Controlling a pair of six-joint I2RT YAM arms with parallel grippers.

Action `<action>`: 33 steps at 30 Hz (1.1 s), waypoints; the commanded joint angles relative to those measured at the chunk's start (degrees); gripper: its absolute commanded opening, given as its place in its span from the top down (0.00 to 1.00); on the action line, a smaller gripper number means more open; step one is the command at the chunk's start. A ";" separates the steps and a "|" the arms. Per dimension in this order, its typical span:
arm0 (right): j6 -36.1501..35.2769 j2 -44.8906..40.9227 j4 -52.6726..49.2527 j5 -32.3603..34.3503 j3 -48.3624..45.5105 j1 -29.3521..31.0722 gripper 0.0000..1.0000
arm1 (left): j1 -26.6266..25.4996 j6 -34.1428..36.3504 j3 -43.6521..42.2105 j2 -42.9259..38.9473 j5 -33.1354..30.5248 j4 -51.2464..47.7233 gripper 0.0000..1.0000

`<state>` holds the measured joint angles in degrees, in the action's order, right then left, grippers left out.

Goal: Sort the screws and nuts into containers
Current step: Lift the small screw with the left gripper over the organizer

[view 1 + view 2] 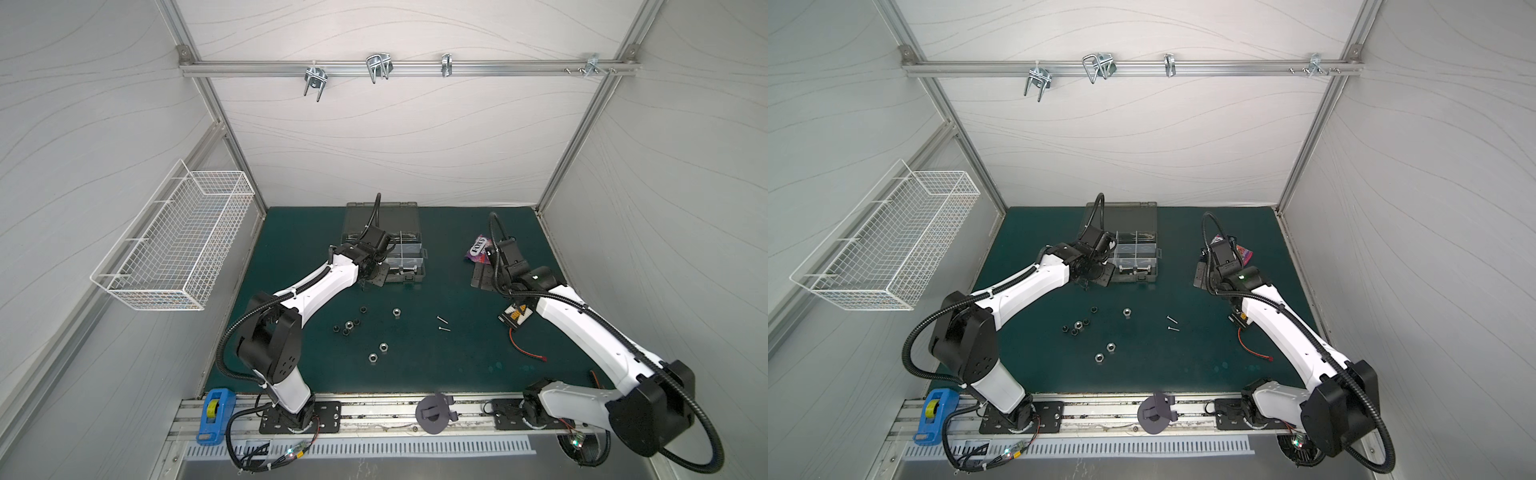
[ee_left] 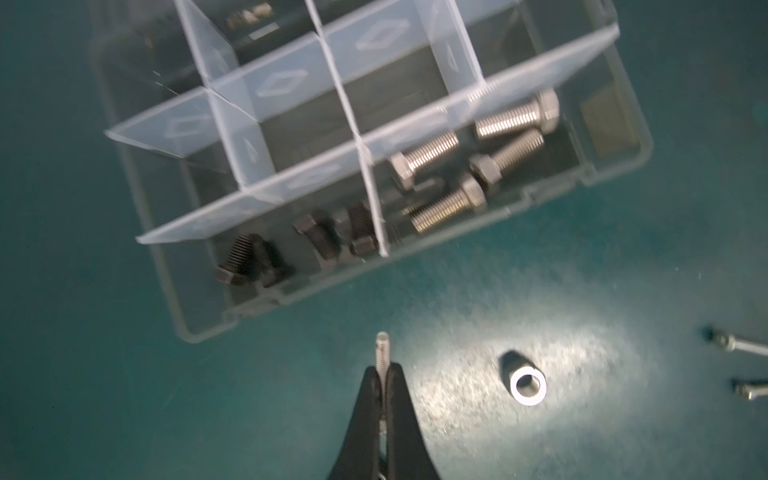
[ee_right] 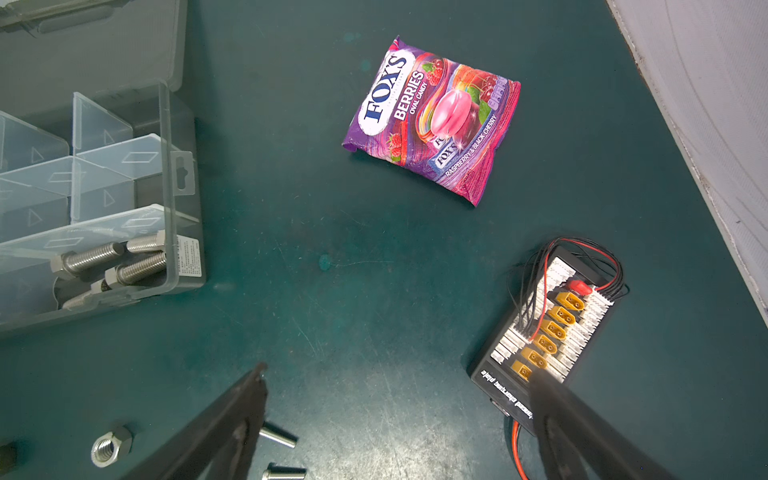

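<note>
My left gripper (image 2: 382, 368) is shut on a thin silver screw (image 2: 381, 344), whose threaded tip sticks out past the fingertips. It hangs just off the near edge of the grey organizer case (image 2: 623, 137), at the case's near left corner (image 1: 374, 277) in a top view. One of the containers holds black bolts (image 2: 291, 253), the one beside it silver hex bolts (image 2: 469, 166). On the mat lie silver nuts (image 1: 396, 311), black nuts (image 1: 347, 326) and two thin screws (image 1: 441, 319). My right gripper (image 3: 398, 370) stands open and empty above the mat, right of the case.
A purple candy bag (image 3: 432, 120) and a black charging board with red wires (image 3: 548, 328) lie on the right of the mat. A white wire basket (image 1: 174, 245) hangs on the left wall. A blue tape dispenser (image 1: 214, 413) sits on the front rail.
</note>
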<state>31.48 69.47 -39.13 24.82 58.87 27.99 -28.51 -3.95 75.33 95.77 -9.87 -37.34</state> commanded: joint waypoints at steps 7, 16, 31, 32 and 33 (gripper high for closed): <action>0.51 -1.31 -1.27 0.09 0.11 -0.39 0.01 | 4.98 0.52 11.05 7.27 -2.91 1.53 1.00; 0.60 -1.42 -1.86 0.10 0.41 -0.39 0.01 | 11.03 1.18 20.37 15.70 -1.59 -0.42 1.00; 0.89 -0.13 -2.78 -0.27 2.29 -0.39 0.01 | 16.29 1.10 26.08 23.63 1.72 -3.86 1.00; 0.90 0.20 -2.82 -0.37 2.51 -0.39 0.01 | 16.37 1.13 26.05 23.89 1.96 -3.74 1.00; 0.90 0.36 -2.79 -0.54 2.64 -0.39 0.01 | 16.33 1.01 26.03 24.17 2.13 -3.84 1.00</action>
<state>31.68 69.38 -40.10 24.53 59.53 27.99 -12.38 -3.22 98.78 118.43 -9.26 -40.45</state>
